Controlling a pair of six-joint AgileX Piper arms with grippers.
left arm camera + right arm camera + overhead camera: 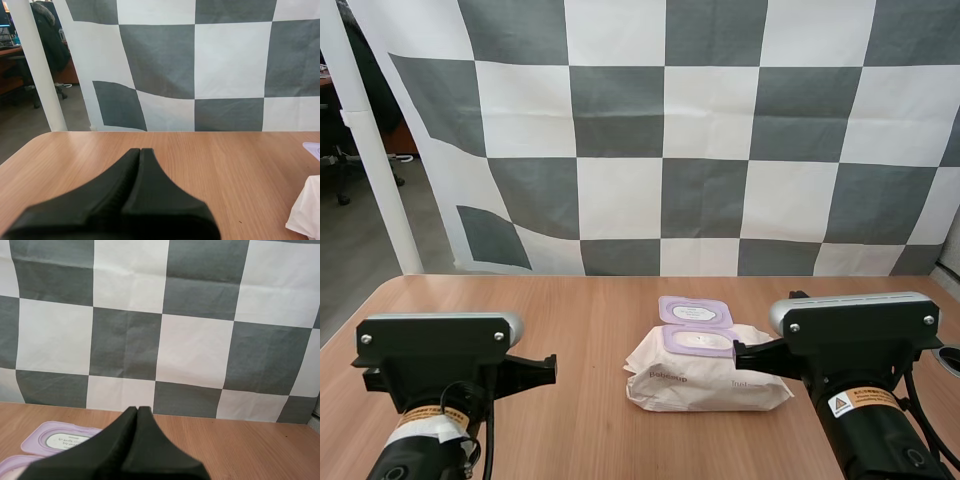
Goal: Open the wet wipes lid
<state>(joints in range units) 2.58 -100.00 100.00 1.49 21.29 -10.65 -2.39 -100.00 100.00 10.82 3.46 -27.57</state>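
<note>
A white pack of wet wipes [705, 375] lies on the wooden table [590, 330], right of centre. Its purple lid [695, 311] is flipped open and lies flat toward the back, baring the purple-rimmed opening [700, 342]. My right gripper [740, 349] is shut, its tips pointing toward the back, high above the table. In the right wrist view the shut fingers [137, 412] form one dark wedge, with the open lid [62, 439] beside them. My left gripper [552, 365] is shut, well left of the pack. In the left wrist view its fingers [140, 152] lie together over bare table, the pack's corner [306, 212] off to the side.
The table's left back corner is rounded and the back edge runs just behind the pack. A white post [375, 160] stands beyond the table's left end.
</note>
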